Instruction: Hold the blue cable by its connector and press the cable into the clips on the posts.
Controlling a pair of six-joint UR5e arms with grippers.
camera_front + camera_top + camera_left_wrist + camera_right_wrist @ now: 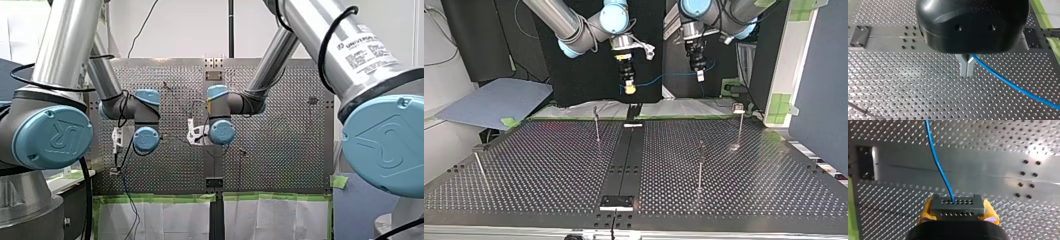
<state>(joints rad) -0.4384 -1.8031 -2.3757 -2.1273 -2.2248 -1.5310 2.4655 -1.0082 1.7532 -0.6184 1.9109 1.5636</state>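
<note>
The right tool [958, 211] clamps the connector [957, 205] between yellow pads [926, 208]. The left tool [967, 67] pinches the cable [1008, 83]; both hang above the tabletop [549, 165].

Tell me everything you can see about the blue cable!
The blue cable is thin, smooth and bendy-looking. One end goes into a dark grey connector with rows of little holes, squeezed between the yellow pads of my right pincer. Farther along, the metal fingers of my left pincer pinch it. Between the two it hangs in a gentle curve above the perforated table, not touching the posts.
</note>
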